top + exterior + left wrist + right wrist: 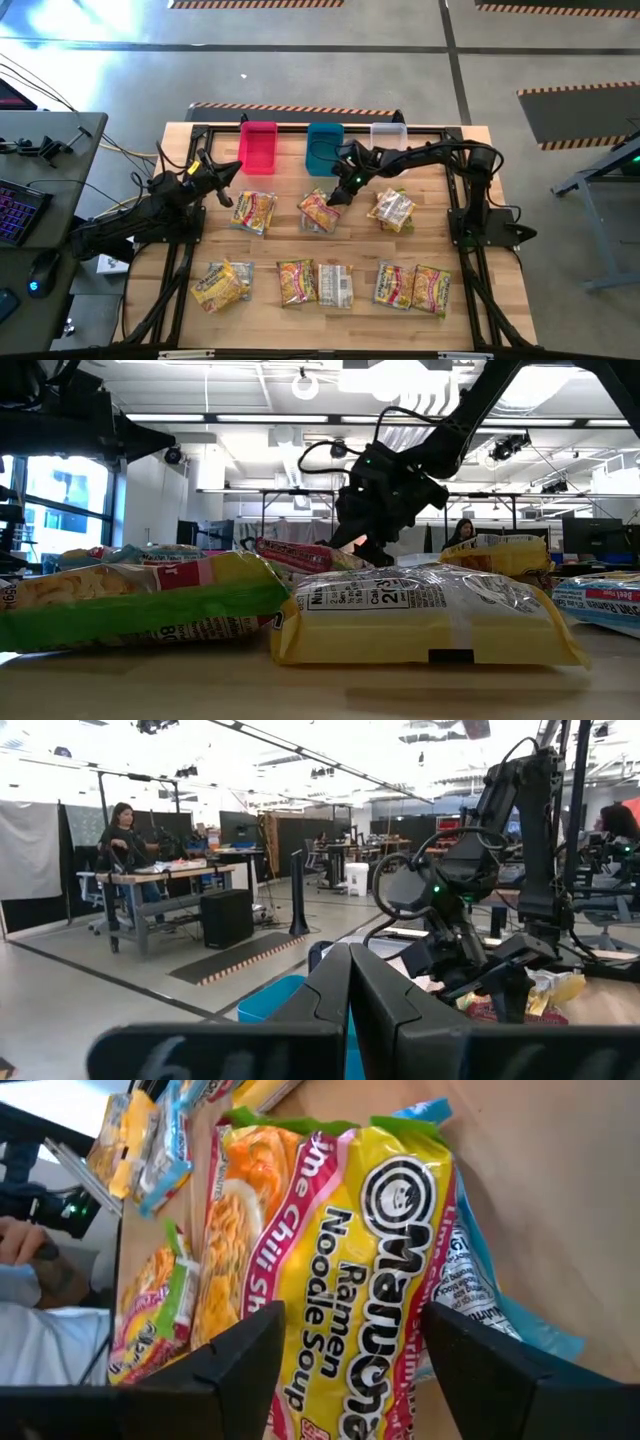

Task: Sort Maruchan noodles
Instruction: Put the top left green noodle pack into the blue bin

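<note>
arms: two, dark, jointed | cables: black loops along right arm point(400, 470) | lights: small green lamp near right wrist | right end effector point(350, 1350): two flat black fingers | left end effector point(350, 1010): black wedge-shaped fingers

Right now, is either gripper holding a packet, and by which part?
Nothing is held. The right gripper is open, straddling the lime chili packet; the left gripper is shut and empty.
</note>
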`<state>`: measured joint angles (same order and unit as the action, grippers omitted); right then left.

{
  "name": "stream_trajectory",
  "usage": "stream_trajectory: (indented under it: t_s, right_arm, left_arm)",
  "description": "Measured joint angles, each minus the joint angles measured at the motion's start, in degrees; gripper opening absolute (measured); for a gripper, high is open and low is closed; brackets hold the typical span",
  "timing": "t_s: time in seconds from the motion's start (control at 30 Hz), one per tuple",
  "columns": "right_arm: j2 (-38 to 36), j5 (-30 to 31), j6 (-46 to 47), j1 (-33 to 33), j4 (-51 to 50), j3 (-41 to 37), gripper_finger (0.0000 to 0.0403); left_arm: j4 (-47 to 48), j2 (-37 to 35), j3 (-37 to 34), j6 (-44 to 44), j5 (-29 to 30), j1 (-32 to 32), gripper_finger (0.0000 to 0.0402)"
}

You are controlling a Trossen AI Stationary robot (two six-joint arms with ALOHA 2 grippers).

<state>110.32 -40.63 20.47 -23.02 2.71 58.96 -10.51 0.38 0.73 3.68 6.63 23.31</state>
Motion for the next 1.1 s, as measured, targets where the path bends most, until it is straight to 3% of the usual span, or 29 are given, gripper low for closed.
stream_trajectory:
  t_s: [0.17,0.67,1.1]
  right_arm:
    - [0.0,0.9,1.7,1.09,0.82,0.0,0.0204]
    - [-0.01,2.43,2.03,1.33,2.22,-0.02,0.0012]
    - [-3.57,1.82,1.07,1.26,2.55,-0.09,0.0]
  left_arm:
    - [0.23,0.0,0.0,0.01,0.0,0.0,0.0]
    - [1.09,0.0,0.0,0.02,-0.01,0.02,0.0]
    - [1.75,0.0,0.0,0.02,-0.01,0.02,0.0]
